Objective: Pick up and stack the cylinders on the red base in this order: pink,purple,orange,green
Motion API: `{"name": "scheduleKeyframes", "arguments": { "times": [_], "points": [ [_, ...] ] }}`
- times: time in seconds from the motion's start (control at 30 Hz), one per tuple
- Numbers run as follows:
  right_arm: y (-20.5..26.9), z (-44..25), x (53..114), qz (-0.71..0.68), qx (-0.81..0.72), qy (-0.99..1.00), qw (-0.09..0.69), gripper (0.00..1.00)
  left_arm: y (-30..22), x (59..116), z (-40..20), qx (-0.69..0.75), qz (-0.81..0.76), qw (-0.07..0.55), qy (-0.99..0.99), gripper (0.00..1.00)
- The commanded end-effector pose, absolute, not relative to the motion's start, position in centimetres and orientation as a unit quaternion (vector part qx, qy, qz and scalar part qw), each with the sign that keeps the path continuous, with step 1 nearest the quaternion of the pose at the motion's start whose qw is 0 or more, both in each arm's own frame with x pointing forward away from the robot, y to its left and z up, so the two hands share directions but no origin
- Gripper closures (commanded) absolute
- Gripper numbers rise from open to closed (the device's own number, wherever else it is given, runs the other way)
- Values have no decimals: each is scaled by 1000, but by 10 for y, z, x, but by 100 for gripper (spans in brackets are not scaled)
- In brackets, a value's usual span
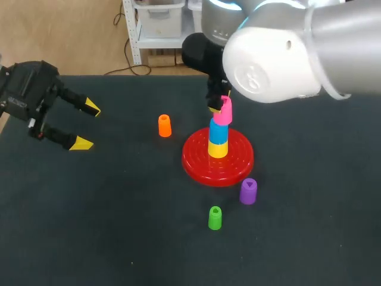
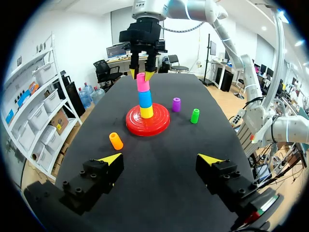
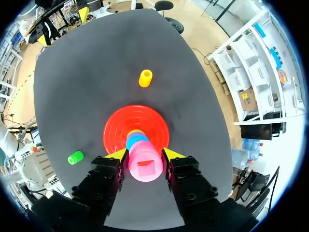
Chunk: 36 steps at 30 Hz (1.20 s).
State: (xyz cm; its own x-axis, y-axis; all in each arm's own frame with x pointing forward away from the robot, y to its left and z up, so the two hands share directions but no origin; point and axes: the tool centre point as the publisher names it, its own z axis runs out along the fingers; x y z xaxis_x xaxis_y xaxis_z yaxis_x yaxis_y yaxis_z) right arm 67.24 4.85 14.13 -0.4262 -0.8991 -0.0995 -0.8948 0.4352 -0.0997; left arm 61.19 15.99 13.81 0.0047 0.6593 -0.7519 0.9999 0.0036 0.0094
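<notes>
The red base [image 1: 202, 170] holds a yellow cylinder [image 1: 218, 149] with a blue one [image 1: 218, 134] on it. My right gripper [image 3: 145, 154] is shut on the pink cylinder [image 3: 145, 166], which sits slightly tilted right on top of the blue one [image 3: 136, 141]. On the table lie the orange cylinder [image 1: 164, 126] left of the base, the purple cylinder [image 1: 248, 190] at its front right, and the green cylinder [image 1: 215, 218] nearer the front. My left gripper [image 1: 87, 125] stands open and empty at the table's far left.
The black table [image 1: 119, 226] has free room on its left and front parts. My right arm's big white body [image 1: 280, 53] hangs over the back right and hides the table behind the base.
</notes>
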Motion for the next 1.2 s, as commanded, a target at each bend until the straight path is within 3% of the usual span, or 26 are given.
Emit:
{"name": "scheduleKeyframes", "arguments": {
  "times": [0.03,1.2],
  "points": [
    [49,139,674,-12,-532,844,65,100,161,611,137,644,-288,298,643,0],
    [51,132,672,11,-528,848,49,100,161,611,137,644,-288,298,643,0]
  ]
}}
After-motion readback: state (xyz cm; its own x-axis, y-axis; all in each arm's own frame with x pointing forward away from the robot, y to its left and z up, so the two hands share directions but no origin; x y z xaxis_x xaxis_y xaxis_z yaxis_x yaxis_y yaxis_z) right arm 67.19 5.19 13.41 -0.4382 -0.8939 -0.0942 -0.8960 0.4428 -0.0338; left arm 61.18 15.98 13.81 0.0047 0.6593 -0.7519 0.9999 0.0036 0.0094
